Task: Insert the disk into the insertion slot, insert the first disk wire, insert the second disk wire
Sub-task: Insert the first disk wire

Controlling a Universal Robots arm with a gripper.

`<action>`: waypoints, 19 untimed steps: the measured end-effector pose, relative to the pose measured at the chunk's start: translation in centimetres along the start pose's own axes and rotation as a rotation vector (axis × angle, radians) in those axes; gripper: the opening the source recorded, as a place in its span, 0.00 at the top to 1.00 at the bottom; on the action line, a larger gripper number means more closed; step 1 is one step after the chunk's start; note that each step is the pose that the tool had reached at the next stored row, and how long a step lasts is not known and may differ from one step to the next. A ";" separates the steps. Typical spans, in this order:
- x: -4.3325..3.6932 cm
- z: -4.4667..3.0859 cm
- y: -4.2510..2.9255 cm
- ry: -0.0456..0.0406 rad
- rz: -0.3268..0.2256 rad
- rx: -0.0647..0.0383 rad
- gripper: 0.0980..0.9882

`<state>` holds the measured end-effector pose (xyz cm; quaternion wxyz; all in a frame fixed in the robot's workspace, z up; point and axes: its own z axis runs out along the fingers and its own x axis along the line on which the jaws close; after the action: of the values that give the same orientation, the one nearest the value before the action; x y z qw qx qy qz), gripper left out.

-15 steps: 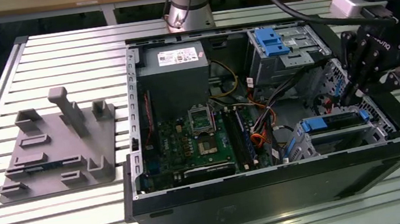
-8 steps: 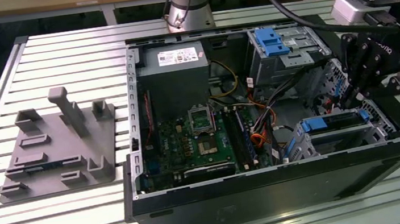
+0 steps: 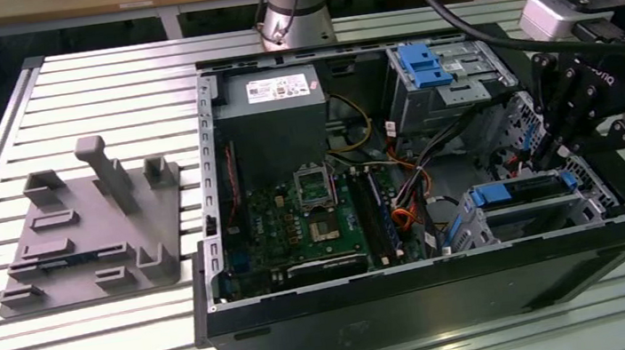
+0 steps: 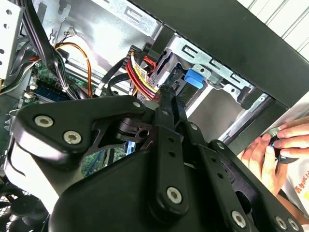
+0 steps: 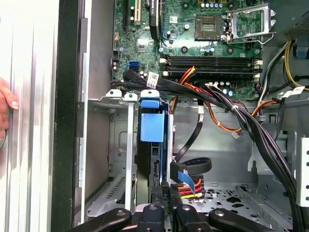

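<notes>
Silver hard drive [image 5: 155,159] in its bright blue plastic carrier [image 5: 152,128] sits in the perforated sheet-metal bay [image 5: 108,159]. Your jaws, pinched narrow, seem to hold the red-and-yellow wire bundle [image 5: 188,192] by its plug: keep it square, press gently.

A robotics lab or test workshop: a desk [image 3: 87,86] of slatted aluminium profiles carries an opened desktop computer case [image 3: 424,300] lying on its side, a grey fixture plate [image 3: 84,257] with pegs, and the robot arm's base [image 3: 295,7].

text: none legible | power supply label [image 3: 281,87] (white, print unreadable)
</notes>
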<state>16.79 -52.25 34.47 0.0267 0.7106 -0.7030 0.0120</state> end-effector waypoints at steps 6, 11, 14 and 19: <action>0.11 0.08 0.00 0.0000 0.000 0.000 0.93; 0.21 0.13 -0.01 0.0000 0.000 0.000 0.93; 0.29 0.16 -0.06 0.0000 0.000 0.000 0.93; 0.44 0.26 -0.07 -0.0001 0.000 0.000 0.93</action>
<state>16.86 -52.70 34.23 0.0266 0.7106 -0.7030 0.0119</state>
